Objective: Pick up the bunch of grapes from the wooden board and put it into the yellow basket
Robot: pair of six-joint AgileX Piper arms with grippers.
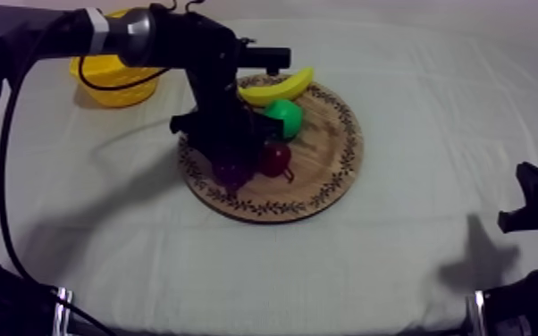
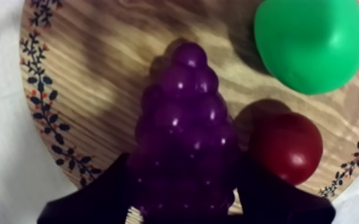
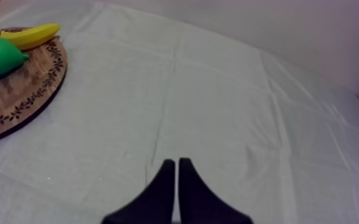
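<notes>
The purple bunch of grapes lies on the round wooden board, with its narrow end pointing away from my left gripper. That gripper's black fingers press against both sides of the bunch's wide end, shut on it. From above, my left gripper sits low over the board's left half, covering most of the grapes. The yellow basket stands at the far left behind the arm. My right gripper hovers shut over bare cloth, well right of the board.
A small red fruit lies right beside the grapes, close to one finger. A green pear and a banana occupy the board's far part. My right arm rests at the table's right edge.
</notes>
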